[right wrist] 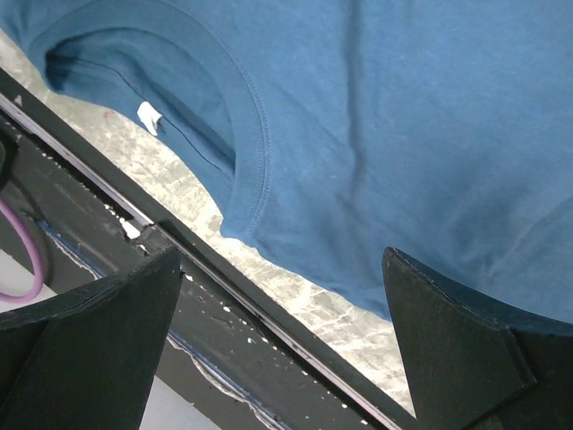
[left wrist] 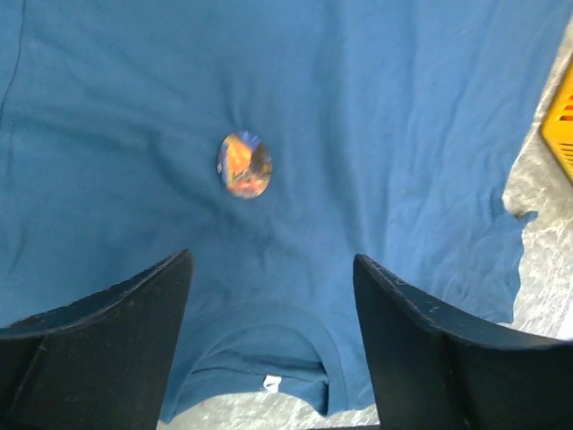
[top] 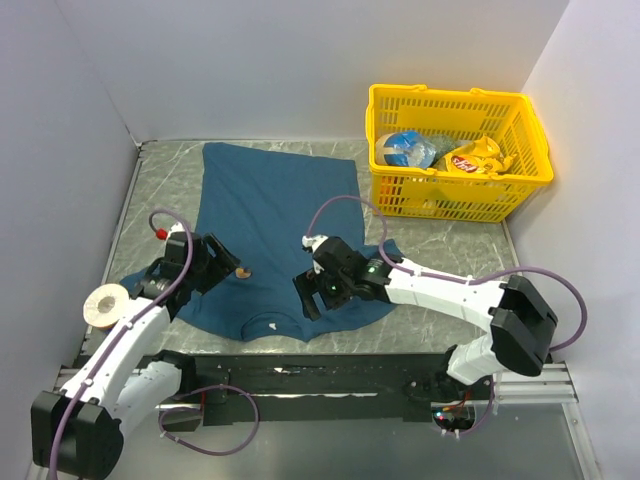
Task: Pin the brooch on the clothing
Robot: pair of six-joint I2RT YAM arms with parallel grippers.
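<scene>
The shirt (top: 275, 210) lies spread flat on the surface (top: 440, 250) with its collar toward the near edge. The brooch (top: 246, 271) rests face up on the cloth, left of the collar and a little farther back. Whether its pin has gone through the fabric cannot be told.

The left claw (left wrist: 273, 260) hangs just on the near side of the brooch (left wrist: 243, 165), its jaws apart and holding nothing. The right claw (right wrist: 282, 255) stands wide and empty over the near right of the collar, close to the white neck label (right wrist: 149, 116).

The step looks like closing in on the brooch to grip or seat it. To do that well:

- Bring the left claw forward until the brooch sits squarely between the fingers, then close on its rim, not its face.
- Avoid pinching up a fold of cloth with it. The trinket is far smaller than the fingers, so a shallow, level approach should help.
- Use the right claw to press the shirt down beside the collar, so the fabric stays taut and does not slide.
</scene>
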